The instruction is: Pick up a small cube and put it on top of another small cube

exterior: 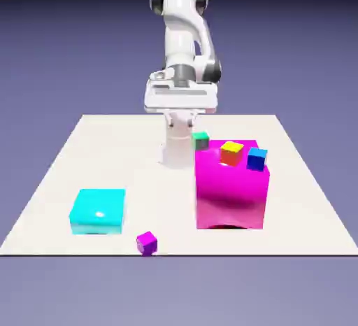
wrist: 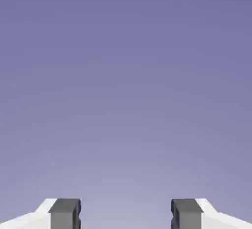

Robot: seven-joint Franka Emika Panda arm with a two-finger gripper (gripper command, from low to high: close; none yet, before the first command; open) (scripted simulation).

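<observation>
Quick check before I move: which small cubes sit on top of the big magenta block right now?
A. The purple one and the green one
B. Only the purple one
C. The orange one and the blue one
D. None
C: the orange cube and the blue cube rest on the top face of the magenta block.

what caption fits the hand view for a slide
Open gripper, grey fingertips apart, nothing between them, facing only the plain blue-violet backdrop.
</observation>
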